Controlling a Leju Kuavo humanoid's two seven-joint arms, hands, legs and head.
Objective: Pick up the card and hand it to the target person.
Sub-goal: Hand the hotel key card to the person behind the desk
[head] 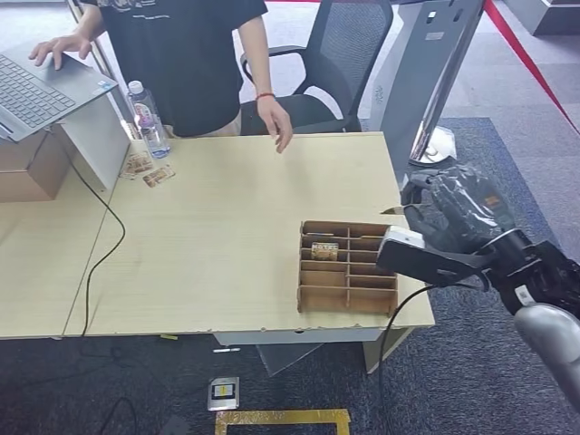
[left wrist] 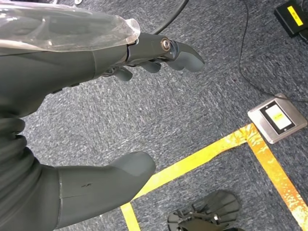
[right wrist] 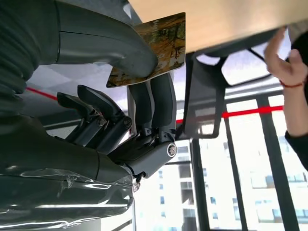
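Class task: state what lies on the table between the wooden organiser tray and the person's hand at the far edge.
In the head view, only bare tabletop lies between the tray and the person's hand.

Standing here, I can't make out a single word or number anywhere. The bottle at the far side of the surface wears a purplish label, and the person's dark shirt has pale lettering across the chest, but both are too small and blurred to read. The card pinched in the right hand shows a brownish printed picture with no legible wording, and the yellow-and-black marking on the metal floor plate cannot be read either.
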